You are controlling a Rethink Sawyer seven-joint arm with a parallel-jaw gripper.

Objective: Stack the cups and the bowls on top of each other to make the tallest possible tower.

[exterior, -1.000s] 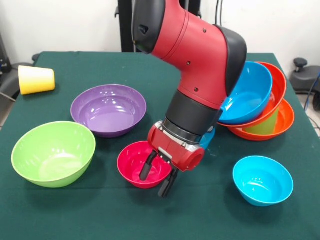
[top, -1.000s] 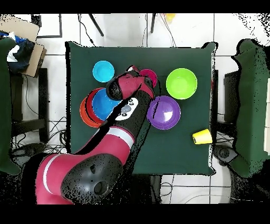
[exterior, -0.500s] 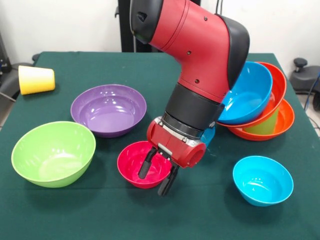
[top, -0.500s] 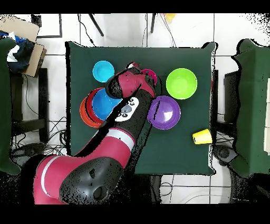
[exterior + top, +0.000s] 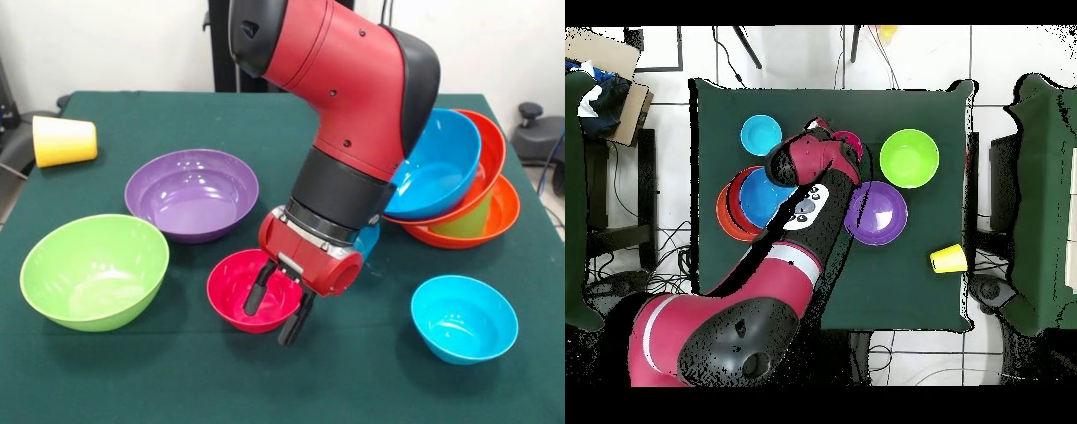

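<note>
Front view: tool [image 5: 277, 307] at the pink-red bowl [image 5: 237, 300].
One finger sits inside the bowl and the other outside its rim, straddling the wall with a gap between them. The leaning tower [image 5: 459, 181] of orange bowls, green cup and blue bowl stands on the counter [image 5: 265, 141] beside the arm.

Green-clothed table [image 5: 177, 132] — purple bowl [image 5: 192, 193], lime bowl [image 5: 94, 270], pink bowl [image 5: 231, 291], cyan bowl [image 5: 463, 319], yellow cup [image 5: 64, 140], leaning tower [image 5: 459, 190].
</note>
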